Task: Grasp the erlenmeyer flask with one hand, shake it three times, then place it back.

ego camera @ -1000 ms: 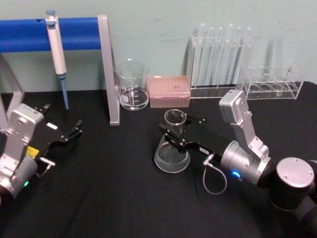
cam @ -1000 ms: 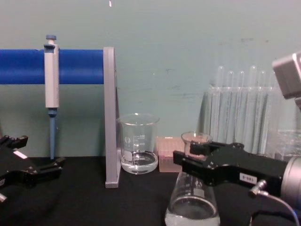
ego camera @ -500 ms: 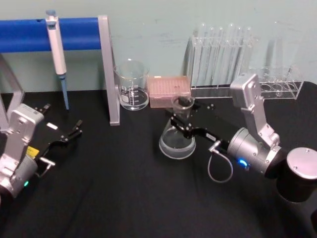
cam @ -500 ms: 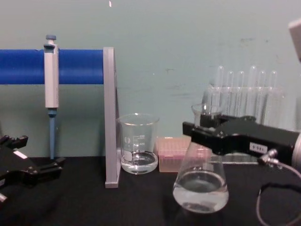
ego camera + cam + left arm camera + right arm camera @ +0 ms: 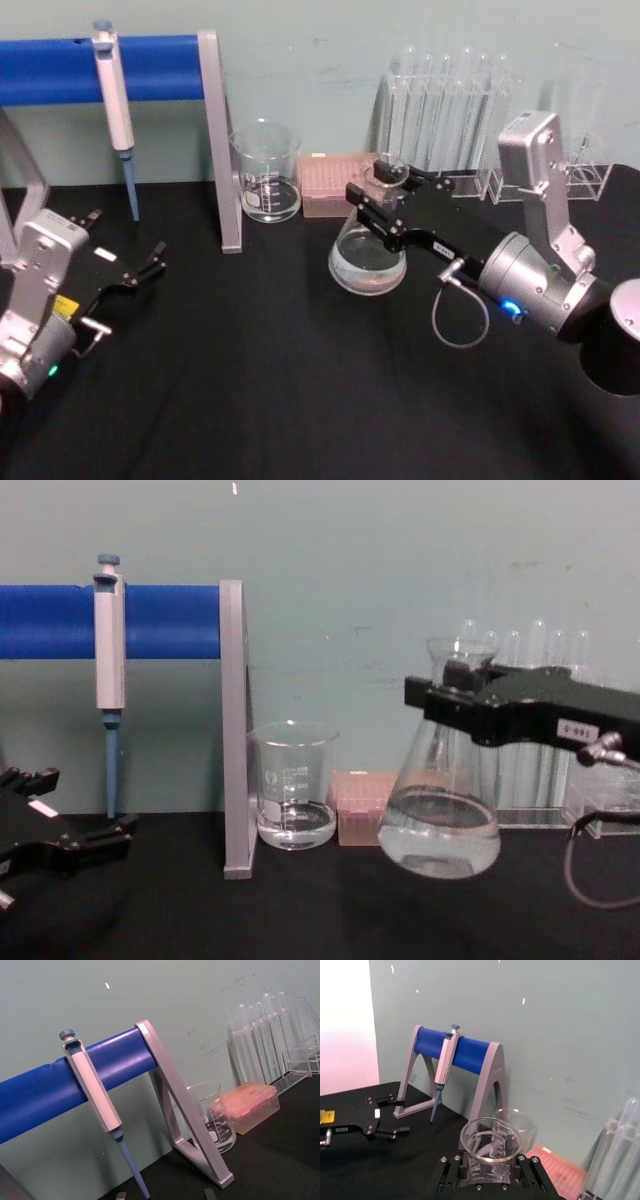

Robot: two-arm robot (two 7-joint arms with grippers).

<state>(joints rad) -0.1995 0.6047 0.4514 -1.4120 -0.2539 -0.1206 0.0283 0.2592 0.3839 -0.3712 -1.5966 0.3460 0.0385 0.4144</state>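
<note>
The erlenmeyer flask (image 5: pixel 368 262), clear glass with some clear liquid in its wide base, hangs above the black table. My right gripper (image 5: pixel 386 196) is shut on its narrow neck. In the chest view the flask (image 5: pixel 440 825) is well clear of the table, with the black right gripper (image 5: pixel 462 695) clamped just under the flared rim. The right wrist view looks down on the flask's rim (image 5: pixel 490 1136) between the right gripper's (image 5: pixel 490 1172) fingers. My left gripper (image 5: pixel 128 232) rests parked and open at the table's left side, far from the flask.
A glass beaker (image 5: pixel 266 172) and a pink tip box (image 5: pixel 342 183) stand just behind the flask. Test tube racks (image 5: pixel 440 110) line the back right. A pipette (image 5: pixel 115 100) hangs on the blue stand (image 5: pixel 160 62) at back left. The table's front is bare black cloth.
My right gripper has lifted the flask off the table and carried it up and toward the back right. The left arm has not moved.
</note>
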